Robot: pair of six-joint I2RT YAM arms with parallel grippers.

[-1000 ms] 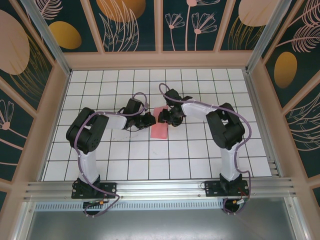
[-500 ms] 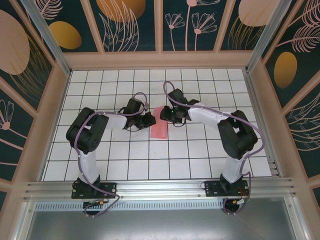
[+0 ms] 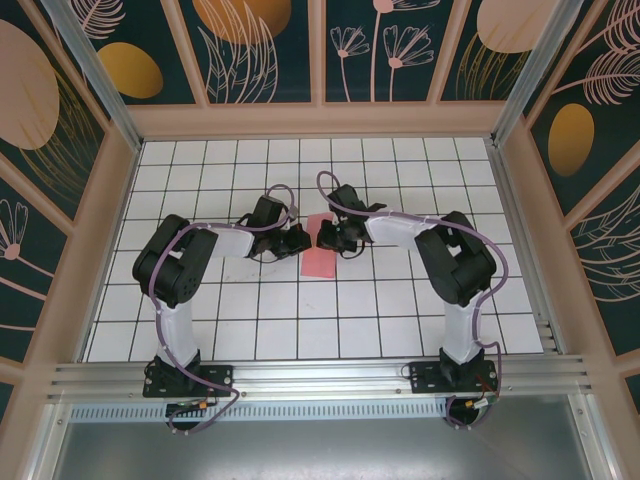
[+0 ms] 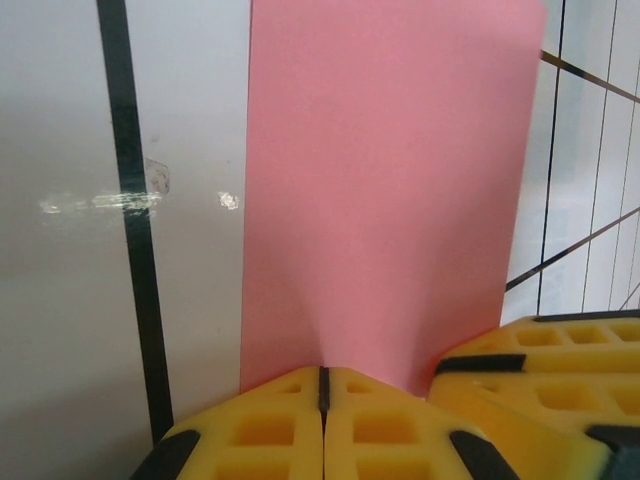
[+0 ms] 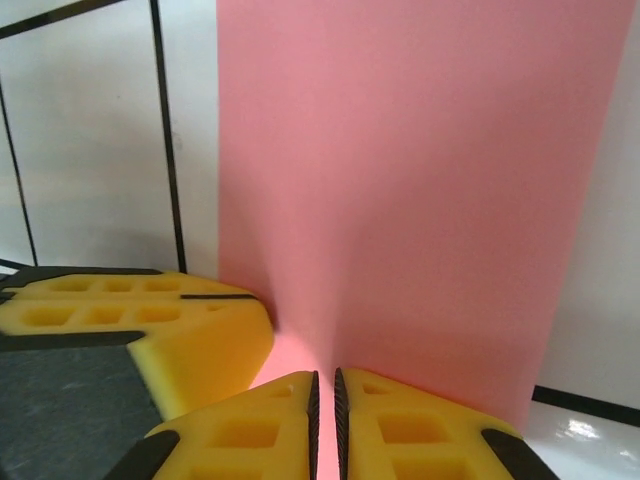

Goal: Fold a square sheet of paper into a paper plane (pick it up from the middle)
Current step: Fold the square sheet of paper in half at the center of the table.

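The square sheet of paper (image 3: 318,260) is a pink-red rectangle lying flat on the tiled table, its long side running toward the near edge. My left gripper (image 3: 302,240) meets the middle of its left long side, and in the left wrist view the jaws (image 4: 322,378) are shut on the paper (image 4: 390,180), which puckers up into the seam. My right gripper (image 3: 325,238) faces it from the right. In the right wrist view its pads (image 5: 324,385) are shut to a thin slit over the middle of the paper. Each wrist view shows the other gripper's yellow fingers (image 4: 545,370) (image 5: 150,320) close beside.
The white grid table (image 3: 250,310) is ringed by a raised wooden frame (image 3: 320,122) with patterned walls. Both arm bases sit on the metal rail (image 3: 310,380) at the near edge.
The right gripper swung slightly right and away, then came back to the paper's middle and closed its jaws. The left gripper and the paper stayed put.
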